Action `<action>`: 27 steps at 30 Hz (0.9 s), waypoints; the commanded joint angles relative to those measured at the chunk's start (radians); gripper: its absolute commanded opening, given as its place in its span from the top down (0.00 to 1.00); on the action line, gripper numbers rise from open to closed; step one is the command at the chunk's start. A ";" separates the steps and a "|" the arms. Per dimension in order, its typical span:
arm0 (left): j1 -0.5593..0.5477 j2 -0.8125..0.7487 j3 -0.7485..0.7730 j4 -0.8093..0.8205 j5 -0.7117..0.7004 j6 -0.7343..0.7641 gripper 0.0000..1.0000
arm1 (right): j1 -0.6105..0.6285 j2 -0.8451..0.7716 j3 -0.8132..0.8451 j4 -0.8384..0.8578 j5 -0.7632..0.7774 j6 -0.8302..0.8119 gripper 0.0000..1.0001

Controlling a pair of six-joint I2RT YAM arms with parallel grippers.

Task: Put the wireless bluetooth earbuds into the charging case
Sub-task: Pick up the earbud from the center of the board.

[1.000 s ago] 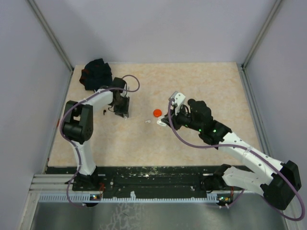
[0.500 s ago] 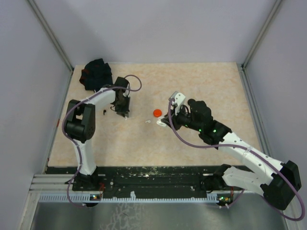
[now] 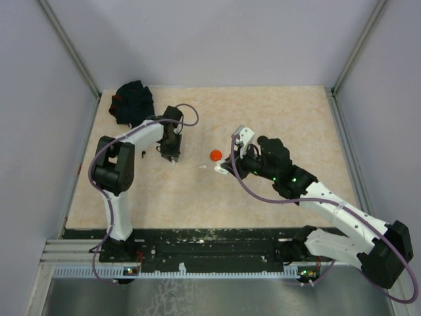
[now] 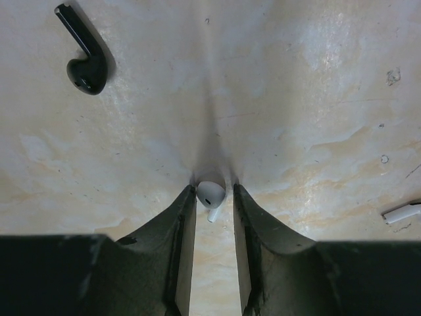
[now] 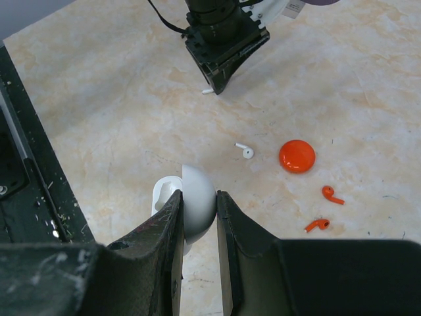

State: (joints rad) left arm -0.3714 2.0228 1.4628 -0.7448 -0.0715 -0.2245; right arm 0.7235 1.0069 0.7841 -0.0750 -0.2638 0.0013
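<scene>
Left fingers straddled a white earbud while the right gripper clamped the case.
The left gripper (image 4: 213,192) stood narrowly parted around a white earbud (image 4: 210,195) on the table (image 3: 276,112); whether it truly pinched could not be told. The right gripper (image 5: 198,201) squeezed the white charging case (image 5: 196,189), near a second white earbud (image 5: 245,151), an orange disc (image 5: 297,156) and two orange earbuds (image 5: 332,194).

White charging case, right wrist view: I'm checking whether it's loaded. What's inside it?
No earbud shows in the visible part of the open white charging case, clamped in the right gripper; the shell and gripper hide the rest of its interior.
</scene>
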 commanded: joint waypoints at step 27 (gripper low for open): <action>-0.043 -0.069 -0.081 0.091 0.003 0.002 0.85 | -0.003 -0.012 0.025 0.036 0.031 0.017 0.97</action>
State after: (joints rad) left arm -0.4076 2.0167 1.4532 -0.7418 -0.1349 -0.2405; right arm 0.7235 1.0069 0.7841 -0.0750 -0.2565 0.0032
